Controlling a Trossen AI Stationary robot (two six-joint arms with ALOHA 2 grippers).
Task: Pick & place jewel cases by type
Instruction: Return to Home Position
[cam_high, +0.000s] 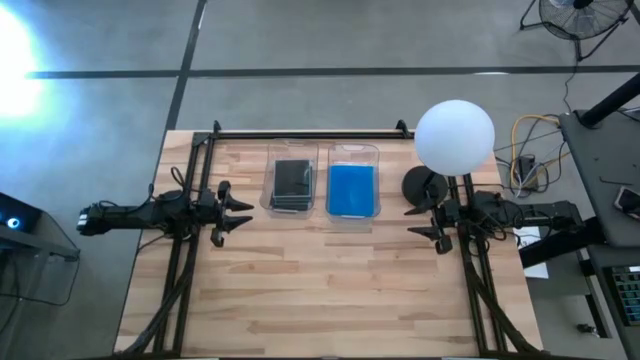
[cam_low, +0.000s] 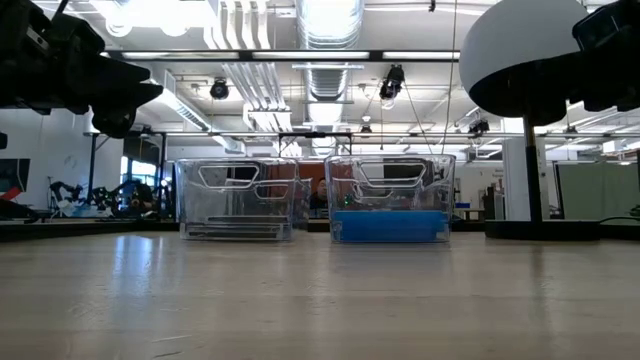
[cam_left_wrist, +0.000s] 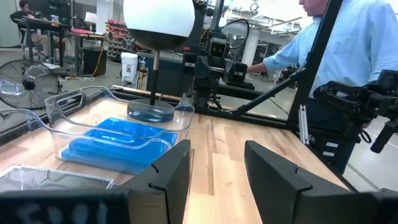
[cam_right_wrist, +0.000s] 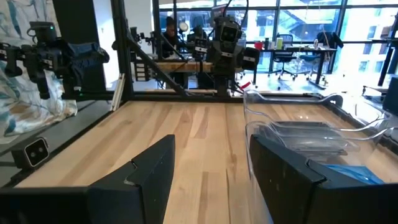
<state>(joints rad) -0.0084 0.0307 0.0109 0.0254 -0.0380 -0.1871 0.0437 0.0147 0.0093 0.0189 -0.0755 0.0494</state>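
Two clear rounded bins stand side by side at the table's far middle. The left bin holds the dark grey jewel cases, stacked flat on its floor. The right bin holds the translucent blue jewel cases, also lying flat; they show again as a blue layer in the low view and as blue cases in the left wrist view. My left gripper hovers open left of the bins. My right gripper hovers open right of them. Neither touches anything.
A lamp with a white globe stands on a dark round base at the table's far right. Bare wood spreads across the near half of the table. A person in a light blue shirt stands beyond the table's right side.
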